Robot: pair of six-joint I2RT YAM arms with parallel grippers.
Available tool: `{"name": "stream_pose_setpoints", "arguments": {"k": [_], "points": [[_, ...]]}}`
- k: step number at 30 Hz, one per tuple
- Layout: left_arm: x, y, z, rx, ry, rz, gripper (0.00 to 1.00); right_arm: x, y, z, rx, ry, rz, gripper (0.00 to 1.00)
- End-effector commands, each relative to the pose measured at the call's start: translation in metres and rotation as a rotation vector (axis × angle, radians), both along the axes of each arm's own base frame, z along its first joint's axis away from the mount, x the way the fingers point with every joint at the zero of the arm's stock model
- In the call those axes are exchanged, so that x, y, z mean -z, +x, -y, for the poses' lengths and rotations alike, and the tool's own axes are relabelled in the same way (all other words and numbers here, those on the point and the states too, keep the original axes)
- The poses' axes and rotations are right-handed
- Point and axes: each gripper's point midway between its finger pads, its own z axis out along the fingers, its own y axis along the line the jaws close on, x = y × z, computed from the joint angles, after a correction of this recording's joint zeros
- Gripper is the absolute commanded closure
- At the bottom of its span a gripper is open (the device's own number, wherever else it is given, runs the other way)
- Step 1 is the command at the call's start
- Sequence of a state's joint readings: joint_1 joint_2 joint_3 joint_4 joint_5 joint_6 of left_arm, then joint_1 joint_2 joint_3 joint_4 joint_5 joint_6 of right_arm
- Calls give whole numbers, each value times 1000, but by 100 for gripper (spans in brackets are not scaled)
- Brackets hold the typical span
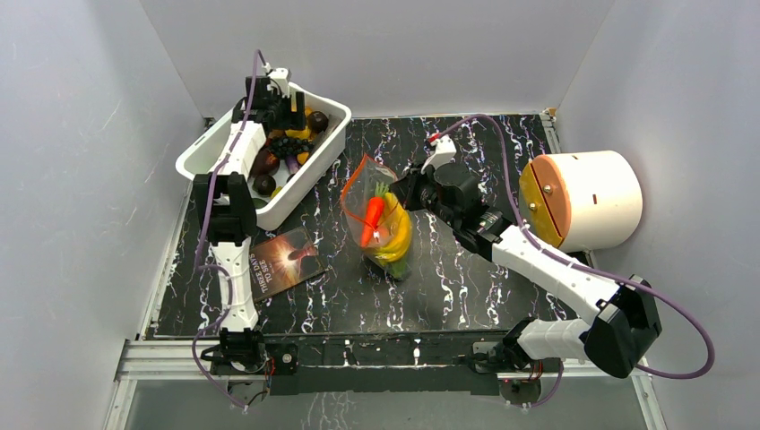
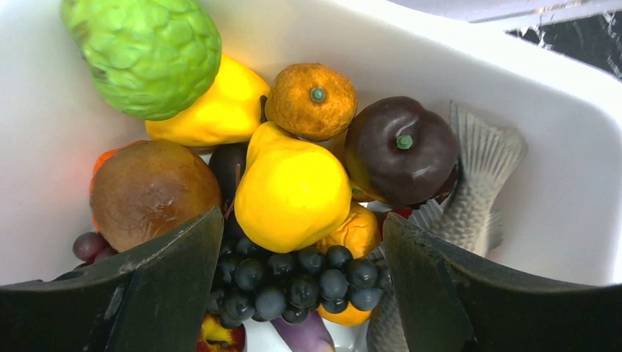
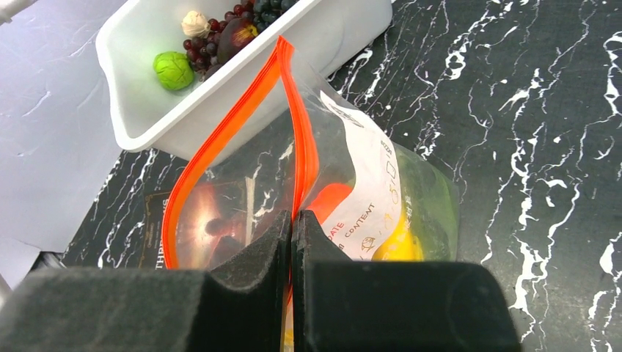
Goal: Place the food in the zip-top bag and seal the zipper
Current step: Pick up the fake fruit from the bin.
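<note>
The clear zip-top bag (image 1: 381,224) lies mid-table with its mouth held open; inside it are an orange carrot (image 1: 372,218), a yellow banana bunch (image 1: 397,237) and green leaves. My right gripper (image 1: 414,190) is shut on one side of the red-orange zipper (image 3: 301,147), lifting it; the other side (image 3: 213,143) bows away. My left gripper (image 2: 302,282) is open over the white tub (image 1: 206,148), its fingers either side of a dark grape bunch (image 2: 293,279). Around it lie a yellow pear (image 2: 290,191), an orange (image 2: 312,99) and a dark apple (image 2: 400,150).
A dark booklet (image 1: 282,262) lies left of the bag. A white cylinder with an orange-yellow face (image 1: 582,199) stands at the right. A green custard apple (image 2: 147,51), a brown fruit (image 2: 150,191) and a toy fish (image 2: 469,198) also fill the tub. Grey walls enclose the table.
</note>
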State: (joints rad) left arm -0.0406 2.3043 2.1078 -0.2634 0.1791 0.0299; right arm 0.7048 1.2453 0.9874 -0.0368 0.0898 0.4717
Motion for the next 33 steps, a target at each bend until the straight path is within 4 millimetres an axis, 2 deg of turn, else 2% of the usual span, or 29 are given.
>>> {"name": "stream_pose_setpoints", "arguments": {"k": [1, 5, 9, 13, 17, 21, 27, 33], "points": [[-10, 8, 7, 127, 24, 61, 21, -39, 11, 5, 42, 29, 104, 100], [3, 9, 5, 156, 42, 64, 21, -43, 12, 6, 38, 25, 123, 100], [13, 21, -1, 135, 42, 82, 19, -41, 12, 3, 20, 22, 116, 100], [18, 32, 2, 143, 27, 84, 19, -38, 13, 1, 14, 20, 109, 100], [28, 31, 1, 137, 28, 64, 21, -35, 15, 0, 14, 26, 102, 100], [25, 25, 4, 152, 21, 65, 30, -35, 16, 0, 16, 34, 106, 100], [1, 12, 9, 150, -26, 80, 44, -33, 14, -2, 4, 43, 98, 100], [-7, -1, 11, 132, -51, 65, 58, -30, 4, 0, -2, 85, 73, 100]]}}
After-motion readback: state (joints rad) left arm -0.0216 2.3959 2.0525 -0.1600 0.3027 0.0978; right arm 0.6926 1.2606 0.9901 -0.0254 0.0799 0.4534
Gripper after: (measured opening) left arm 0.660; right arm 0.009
